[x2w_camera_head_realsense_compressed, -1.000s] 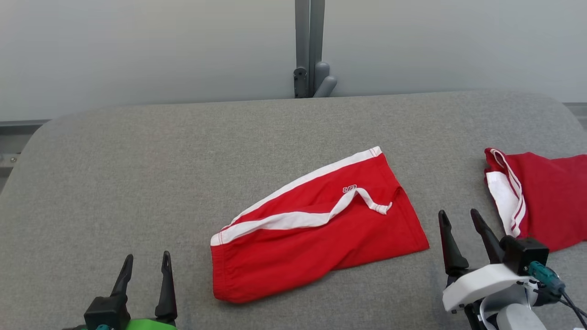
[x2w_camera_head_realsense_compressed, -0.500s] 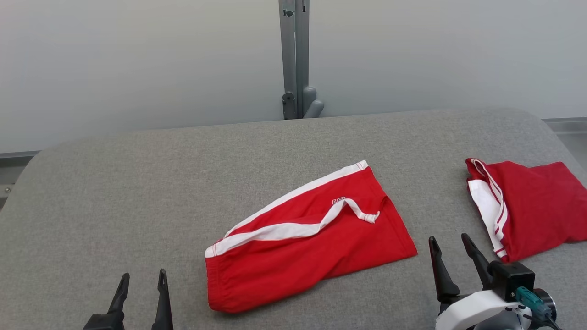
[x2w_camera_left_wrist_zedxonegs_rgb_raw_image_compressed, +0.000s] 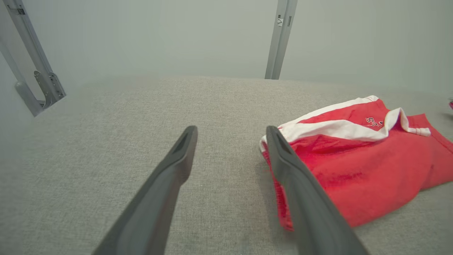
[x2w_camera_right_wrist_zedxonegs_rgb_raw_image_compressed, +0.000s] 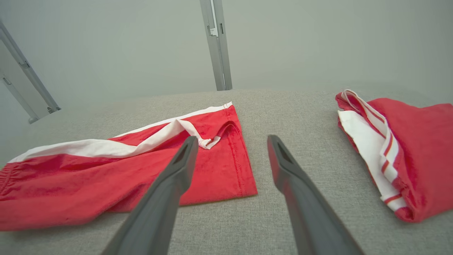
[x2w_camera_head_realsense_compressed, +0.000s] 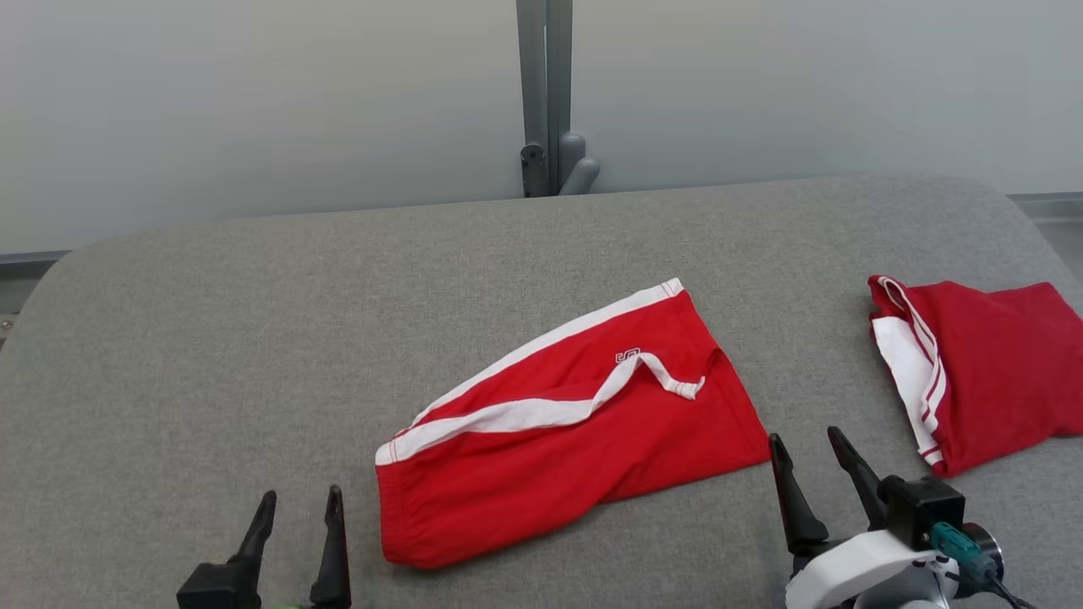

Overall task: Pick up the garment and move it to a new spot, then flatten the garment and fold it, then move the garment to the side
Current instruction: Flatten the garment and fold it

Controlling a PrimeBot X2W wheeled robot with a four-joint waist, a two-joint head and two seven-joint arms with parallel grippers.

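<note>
Red garment (x2w_camera_head_realsense_compressed: 575,423) lies mid desk (x2w_camera_head_realsense_compressed: 254,338), w/ white trim up. L hand (x2w_camera_head_realsense_compressed: 302,492) spread, empty, near its lower-L end. R hand (x2w_camera_head_realsense_compressed: 804,434) spread, empty, by its R edge. 2nd red piece (x2w_camera_head_realsense_compressed: 990,372) further R.

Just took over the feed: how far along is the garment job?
Partly done: a red-and-white garment lies folded at the right of the table. In hand: nothing; left gripper and right gripper hover open near the red shorts, which lie rumpled mid-table. Left: picking up, moving, flattening, folding, setting aside.
</note>
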